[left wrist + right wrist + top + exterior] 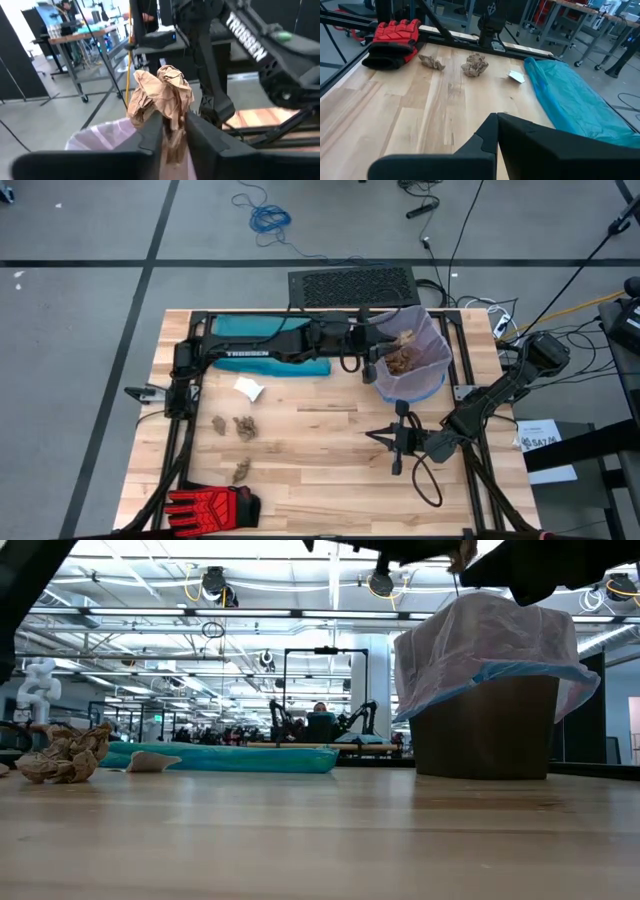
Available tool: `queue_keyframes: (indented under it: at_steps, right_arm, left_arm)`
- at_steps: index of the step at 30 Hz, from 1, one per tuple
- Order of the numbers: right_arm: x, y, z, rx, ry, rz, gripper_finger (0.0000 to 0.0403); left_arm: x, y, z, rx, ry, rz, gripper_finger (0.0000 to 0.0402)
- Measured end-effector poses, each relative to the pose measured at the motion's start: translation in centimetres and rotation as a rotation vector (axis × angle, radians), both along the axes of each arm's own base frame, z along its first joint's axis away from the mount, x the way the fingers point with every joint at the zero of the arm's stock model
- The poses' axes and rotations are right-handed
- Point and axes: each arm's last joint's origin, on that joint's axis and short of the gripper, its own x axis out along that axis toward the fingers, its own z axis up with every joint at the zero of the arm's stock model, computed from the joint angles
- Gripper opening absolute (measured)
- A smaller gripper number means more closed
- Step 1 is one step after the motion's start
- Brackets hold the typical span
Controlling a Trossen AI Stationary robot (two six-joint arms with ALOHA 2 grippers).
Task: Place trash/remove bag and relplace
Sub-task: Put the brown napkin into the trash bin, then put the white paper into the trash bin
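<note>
My left gripper (pixel 172 132) reaches level over the brown bin (pixel 485 725) at the far right, opening around a crumpled tan paper wad (pixel 160 97) of trash. The bin is lined with the pale lilac-pink bag (pixel 432 340), whose blue-edged rim folds over the bin's top (pixel 490 675); more tan wads (pixel 400 362) lie inside. The teal-green bag (pixel 240 327) lies flat along the far side under the left arm. Three wads (pixel 243 426) rest on the table. My right gripper (pixel 398 438) waits shut above the table's right part. My left gripper has the lower part of the paper wad (pixel 172 125) between its two fingers. The fingers come level from the table's left. Most of the wad bulges out past the fingertips (pixel 152 130), lifted clear above the bag's open mouth (pixel 105 135).
A red-and-black glove (pixel 210 505) lies at the near left corner. A white paper scrap (pixel 248 388) sits beside the teal bag. Black frame rails (pixel 185 430) run along the table's left and right sides. Bare wood (pixel 330 480) spans the near middle.
</note>
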Motion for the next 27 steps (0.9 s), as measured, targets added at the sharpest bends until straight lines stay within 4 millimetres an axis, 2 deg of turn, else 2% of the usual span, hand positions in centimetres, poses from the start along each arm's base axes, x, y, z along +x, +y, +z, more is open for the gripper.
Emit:
queue_keyframes:
  at_steps: [7,11,14,18,22,27]
  right_arm:
    - [0.0,0.0,-0.1,0.001,0.004,-0.001,0.0]
    - [0.0,0.0,-0.1,0.0,0.004,-0.002,0.0]
    - [0.0,0.0,-0.1,0.004,0.005,-0.002,0.0]
    - [-0.1,0.0,-0.2,0.023,0.011,-0.009,0.0]
    - [-0.1,-0.1,-0.2,0.031,0.01,-0.014,0.0]
    - [0.0,-0.1,-0.2,0.036,0.009,-0.017,0.0]
  left_arm:
    - [0.1,0.2,-0.1,0.003,0.0,0.046,0.0175]
    - [0.0,0.2,-0.2,0.017,0.03,0.053,0.019]
    - [-0.9,0.1,0.2,0.08,0.105,0.076,0.0191]
    - [-3.7,-1.0,2.1,0.163,0.269,0.151,0.0191]
    - [-8.0,-3.3,5.0,0.185,0.387,0.2,0.0191]
    - [-12.8,-5.3,6.2,0.105,0.567,0.259,0.0192]
